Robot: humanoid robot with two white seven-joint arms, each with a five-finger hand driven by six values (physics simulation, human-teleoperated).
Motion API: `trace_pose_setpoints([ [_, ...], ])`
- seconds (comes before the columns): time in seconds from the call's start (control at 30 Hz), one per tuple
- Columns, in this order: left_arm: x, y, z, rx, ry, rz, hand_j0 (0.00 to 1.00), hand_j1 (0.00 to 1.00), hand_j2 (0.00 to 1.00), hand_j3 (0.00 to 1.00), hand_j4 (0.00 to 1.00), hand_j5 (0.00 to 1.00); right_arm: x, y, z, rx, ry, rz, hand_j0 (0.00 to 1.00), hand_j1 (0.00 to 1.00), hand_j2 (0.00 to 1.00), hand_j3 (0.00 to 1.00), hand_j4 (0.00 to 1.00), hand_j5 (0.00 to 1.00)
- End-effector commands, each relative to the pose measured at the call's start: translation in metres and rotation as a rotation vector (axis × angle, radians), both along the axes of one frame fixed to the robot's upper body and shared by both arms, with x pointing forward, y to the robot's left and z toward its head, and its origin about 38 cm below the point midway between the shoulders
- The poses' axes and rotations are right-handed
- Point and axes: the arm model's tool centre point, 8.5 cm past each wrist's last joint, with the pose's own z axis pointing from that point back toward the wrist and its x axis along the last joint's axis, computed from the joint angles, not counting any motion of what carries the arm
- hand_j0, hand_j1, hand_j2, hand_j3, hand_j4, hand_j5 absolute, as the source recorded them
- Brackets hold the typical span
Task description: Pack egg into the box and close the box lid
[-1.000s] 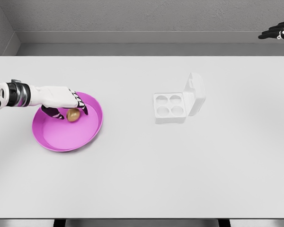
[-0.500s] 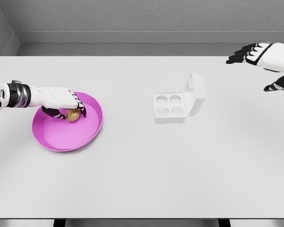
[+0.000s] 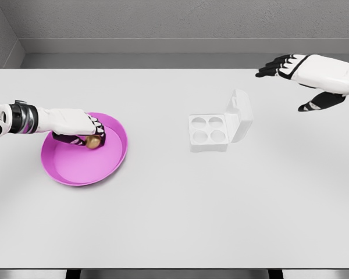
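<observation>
Now: egg being clasped in the dish, second hand brought in over the far right

Item 1, left hand (image 3: 75, 125). Since a second ago the fingers have been drawn tighter about the brown egg (image 3: 94, 142), which is now half hidden beneath them; the hand is recorded as closed round the egg, though whether the hold is firm cannot be told. The egg is still seated in the pink dish (image 3: 84, 168), near its far rim, at the left side of the table (image 3: 174, 221). The dish appears nudged slightly rightward.

Item 2, right hand (image 3: 305, 72). Formerly only glimpsed at the upper right corner, it has been carried inward and is now held above the table's far right edge, fingers spread, nothing held, well apart from the box.

Item 3, egg box (image 3: 208, 132). Unmoved, right of the table's centre; four wells, all vacant; lid (image 3: 238, 115) stood upright on the right-hand side.

Meaning for the task: the pick-up is judged to be in hand, packing not yet begun, and the right hand is probably being readied for the lid.

Markings: no brand, label or writing is to be read on any item.
</observation>
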Motion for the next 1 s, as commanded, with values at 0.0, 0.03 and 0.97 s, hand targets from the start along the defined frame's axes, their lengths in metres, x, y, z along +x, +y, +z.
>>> trace_pose_setpoints([
  [0.0,-0.001,-0.001,-0.001,-0.004,0.004,-0.004,0.41,0.41,0.41,0.41,0.41,0.41,0.001,0.002,0.0,0.015,0.002,0.001,1.0,1.0,1.0,1.0,1.0,1.0],
  [0.03,-0.001,-0.002,-0.001,-0.005,0.006,-0.005,0.41,0.41,0.41,0.41,0.41,0.41,0.001,0.002,-0.001,0.014,0.002,0.0,1.0,1.0,1.0,1.0,1.0,1.0],
  [0.97,0.012,-0.021,0.042,-0.135,-0.041,-0.026,0.4,0.4,0.4,0.4,0.4,0.4,0.004,-0.006,-0.006,0.008,0.016,-0.026,1.0,1.0,1.0,1.0,1.0,1.0],
])
